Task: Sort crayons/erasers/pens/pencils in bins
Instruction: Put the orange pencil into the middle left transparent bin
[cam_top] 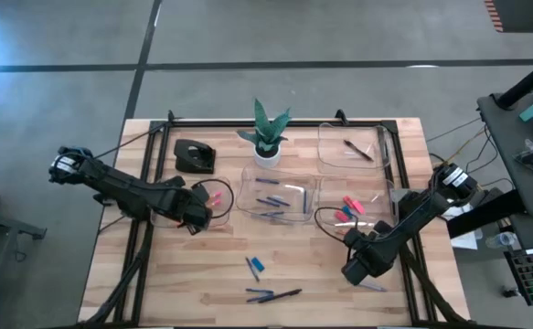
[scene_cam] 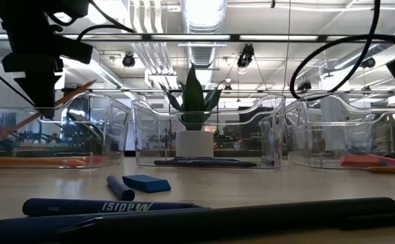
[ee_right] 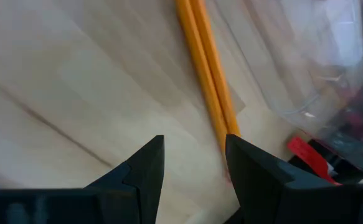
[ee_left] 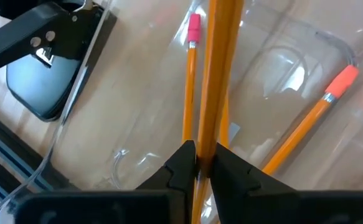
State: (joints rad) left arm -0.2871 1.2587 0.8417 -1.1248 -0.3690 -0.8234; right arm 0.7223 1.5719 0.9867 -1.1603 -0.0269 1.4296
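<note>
My left gripper (cam_top: 196,217) is over the left bin (cam_top: 218,190) and shut on an orange pencil (ee_left: 221,62). In the low view the gripper (scene_cam: 45,108) is at the upper left. More pencils (ee_left: 190,93) lie in that bin. My right gripper (ee_right: 193,162) is open and low over the table, near its right front (cam_top: 357,267). An orange pencil (ee_right: 203,74) lies flat on the wood, with one end between the open fingers. Erasers (cam_top: 350,208) lie in the right bin. A blue crayon (cam_top: 250,269), a blue eraser (cam_top: 258,264) and pens (cam_top: 271,294) lie loose near the front. My left gripper pinches the orange pencil's shaft (ee_left: 204,140) between its two fingers. The fingers come from above, pointing down. The pencil is tilted and lifted clear above the left bin's pencils (scene_cam: 34,161), with one end sticking up toward the right (scene_cam: 82,89).
The centre bin (cam_top: 280,196) holds blue crayons and pens. The far right bin (cam_top: 353,146) holds one pen. A white plant pot (cam_top: 266,151) and a black desk object (cam_top: 194,155) stand at the back. The eraser bin's wall (ee_right: 306,112) is right beside the right gripper.
</note>
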